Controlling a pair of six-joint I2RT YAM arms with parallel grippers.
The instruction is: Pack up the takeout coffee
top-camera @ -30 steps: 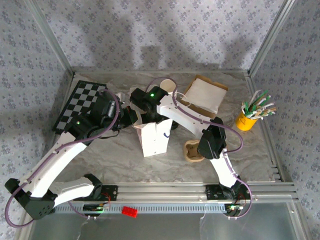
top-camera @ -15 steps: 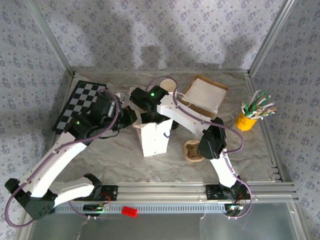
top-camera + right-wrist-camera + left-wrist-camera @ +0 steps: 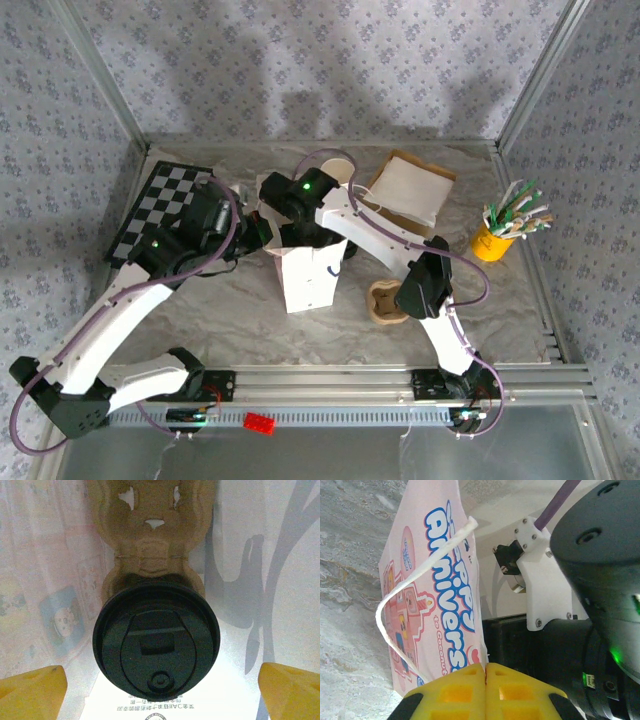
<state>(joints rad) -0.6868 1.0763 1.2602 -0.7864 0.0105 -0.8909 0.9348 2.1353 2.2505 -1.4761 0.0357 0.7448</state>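
- The cup (image 3: 156,640), black lid on, is sitting upright in a cardboard carrier (image 3: 150,535) at the bottom of the bag (image 3: 312,280), which is standing open near the middle of the table (image 3: 220,310).
- The carrier's other slot is showing no cup.
- The right gripper (image 3: 160,690) is hanging inside the bag just above the lid, its fingers spread wide to either side and gripping nothing.
- The left gripper (image 3: 485,669) is pinching the bag's left rim, fingers closed tight on the paper just beside the string handle (image 3: 395,605), and is propping the mouth open.
- Loading this cup is looking done; the right arm is yet to come out, and the rim is not yet let go.
- What looks like a second cup (image 3: 335,170) is standing at the far edge, and a spare carrier (image 3: 385,302) is lying right of the bag; whether either belongs in the bag cannot be told.
- An open box (image 3: 410,190) is lying toward the far right corner, seemingly holding flat white paper, and a yellow pot (image 3: 492,242) of sticks is standing by the right edge.
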